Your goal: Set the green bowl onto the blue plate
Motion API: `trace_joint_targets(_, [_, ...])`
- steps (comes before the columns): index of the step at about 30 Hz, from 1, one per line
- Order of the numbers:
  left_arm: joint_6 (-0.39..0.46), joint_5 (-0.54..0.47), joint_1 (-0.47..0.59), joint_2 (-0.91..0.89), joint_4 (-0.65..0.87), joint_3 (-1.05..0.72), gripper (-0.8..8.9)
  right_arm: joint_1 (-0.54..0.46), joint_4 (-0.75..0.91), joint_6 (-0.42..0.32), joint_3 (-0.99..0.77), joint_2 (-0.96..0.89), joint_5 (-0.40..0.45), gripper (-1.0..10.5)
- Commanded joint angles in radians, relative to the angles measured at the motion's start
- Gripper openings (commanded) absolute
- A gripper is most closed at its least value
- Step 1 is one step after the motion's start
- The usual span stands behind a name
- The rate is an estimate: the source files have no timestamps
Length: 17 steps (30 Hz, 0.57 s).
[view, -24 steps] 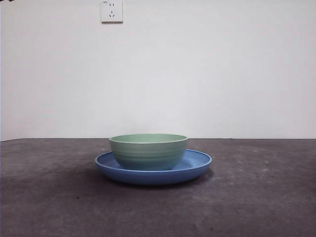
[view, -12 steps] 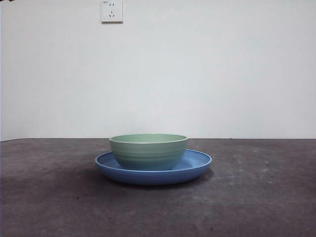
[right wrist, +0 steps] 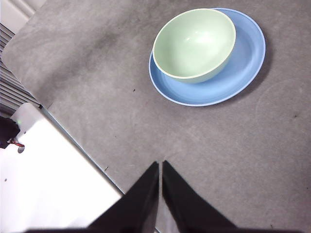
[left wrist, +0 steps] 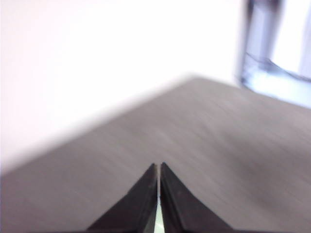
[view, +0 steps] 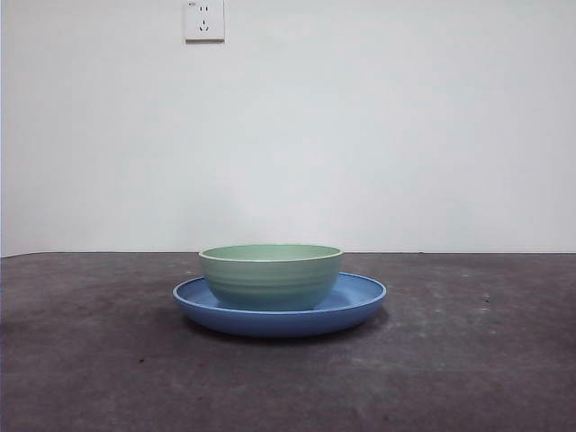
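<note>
The pale mint-green bowl (view: 271,275) stands upright inside the wide blue plate (view: 360,301) on the dark table, a little toward the plate's left side. The right wrist view shows the bowl (right wrist: 194,44) resting on the plate (right wrist: 243,63), well away from my right gripper (right wrist: 160,167), which is shut and empty above the table near its edge. My left gripper (left wrist: 159,168) is shut and empty, over bare table, with a bit of the green bowl at the bottom of its view. Neither gripper shows in the front view.
The grey table (view: 468,360) runs back to a white wall with a socket (view: 204,20). The right wrist view shows the table's edge and a white surface (right wrist: 48,174) beside it.
A dark tip at the top left corner of the front view has gone out of sight. The bowl and plate have not moved.
</note>
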Motion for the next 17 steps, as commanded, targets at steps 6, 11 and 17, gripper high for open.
trace_joint_targets(6, [-0.001, -0.305, 0.195, -0.216, 0.192, -0.165, 0.09, 0.006, 0.01, -0.011, 0.018, 0.007, 0.0, 0.1])
trace_joint_targets(11, [-0.004, -0.433, 0.255, -0.372, 0.298, -0.38, 0.09, 0.006, 0.01, -0.011, 0.018, 0.007, 0.0, 0.1])
trace_joint_targets(17, [-0.027, -0.44, 0.288, -0.519, 0.343, -0.605, 0.09, 0.006, 0.01, -0.011, 0.018, 0.007, 0.0, 0.1])
